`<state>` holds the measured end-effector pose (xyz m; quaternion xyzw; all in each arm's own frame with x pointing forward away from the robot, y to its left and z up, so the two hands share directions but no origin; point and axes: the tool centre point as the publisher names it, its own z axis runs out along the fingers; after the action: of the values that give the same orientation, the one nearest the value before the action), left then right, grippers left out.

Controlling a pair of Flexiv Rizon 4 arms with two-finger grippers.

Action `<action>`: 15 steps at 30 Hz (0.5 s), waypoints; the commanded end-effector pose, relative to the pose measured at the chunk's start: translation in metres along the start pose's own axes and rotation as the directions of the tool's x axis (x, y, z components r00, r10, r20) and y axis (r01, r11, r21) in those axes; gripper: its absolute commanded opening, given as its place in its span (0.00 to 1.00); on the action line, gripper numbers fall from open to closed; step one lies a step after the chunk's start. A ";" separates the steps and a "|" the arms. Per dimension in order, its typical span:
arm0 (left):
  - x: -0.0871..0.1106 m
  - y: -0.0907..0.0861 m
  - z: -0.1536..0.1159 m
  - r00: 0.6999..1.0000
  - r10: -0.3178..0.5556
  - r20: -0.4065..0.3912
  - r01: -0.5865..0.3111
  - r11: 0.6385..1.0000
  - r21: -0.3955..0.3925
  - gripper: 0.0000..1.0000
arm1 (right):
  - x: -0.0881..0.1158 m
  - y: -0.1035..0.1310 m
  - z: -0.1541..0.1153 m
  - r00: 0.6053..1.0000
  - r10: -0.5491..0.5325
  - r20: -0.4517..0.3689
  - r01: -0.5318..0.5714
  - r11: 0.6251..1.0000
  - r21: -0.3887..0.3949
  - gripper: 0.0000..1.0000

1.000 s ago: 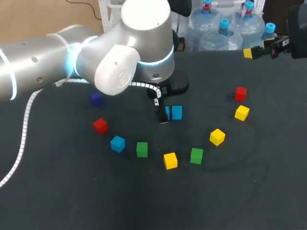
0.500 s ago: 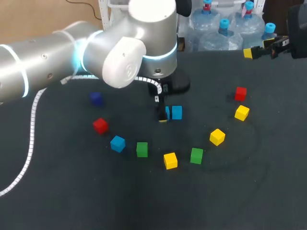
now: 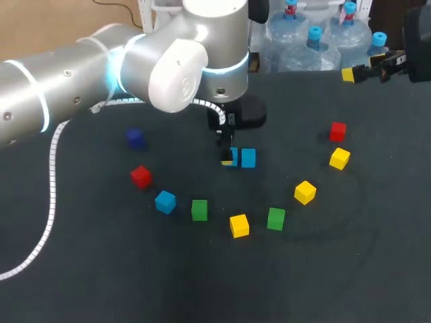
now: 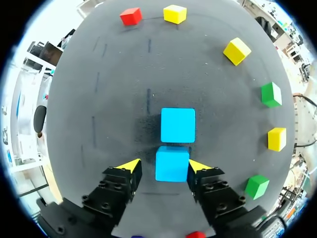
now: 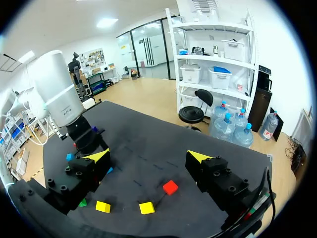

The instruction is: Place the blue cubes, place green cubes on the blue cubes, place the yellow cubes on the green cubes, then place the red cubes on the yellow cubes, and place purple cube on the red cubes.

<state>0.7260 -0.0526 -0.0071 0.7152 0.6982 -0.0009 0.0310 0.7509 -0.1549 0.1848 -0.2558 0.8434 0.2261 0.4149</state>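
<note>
Finds one blue cube [image 4: 172, 163] flat near the middle of the surface [image 3: 101, 269], nearly touching a second blue cube [image 4: 178, 125] just to the right of it. Finds left gripper [image 4: 164, 165] straddling the first, fingers narrowly parted, a slim gap showing on one side, no grip. Records a loose arc toward the near edge: purple cube [image 3: 135, 138], left red cube [image 3: 141, 176], third blue cube [image 3: 165, 201], left green cube [image 3: 199, 209], near yellow cube [image 3: 239, 225], right green cube [image 3: 275, 218], middle yellow cube [image 3: 305, 192], far yellow cube [image 3: 339, 158], right red cube [image 3: 338, 131]. Places right gripper [image 5: 148, 156] over the far right corner, fingers spread wide, holding nothing.
</note>
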 end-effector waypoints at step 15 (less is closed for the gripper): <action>-0.003 -0.004 -0.003 0.999 0.043 -0.005 -0.043 0.999 -0.008 0.36 | 0.000 0.000 0.001 1.000 0.000 0.001 0.000 1.000 0.001 1.00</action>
<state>0.7233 -0.0558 -0.0052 0.7289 0.6838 0.0040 0.0316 0.7509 -0.1549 0.1848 -0.2558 0.8434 0.2261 0.4149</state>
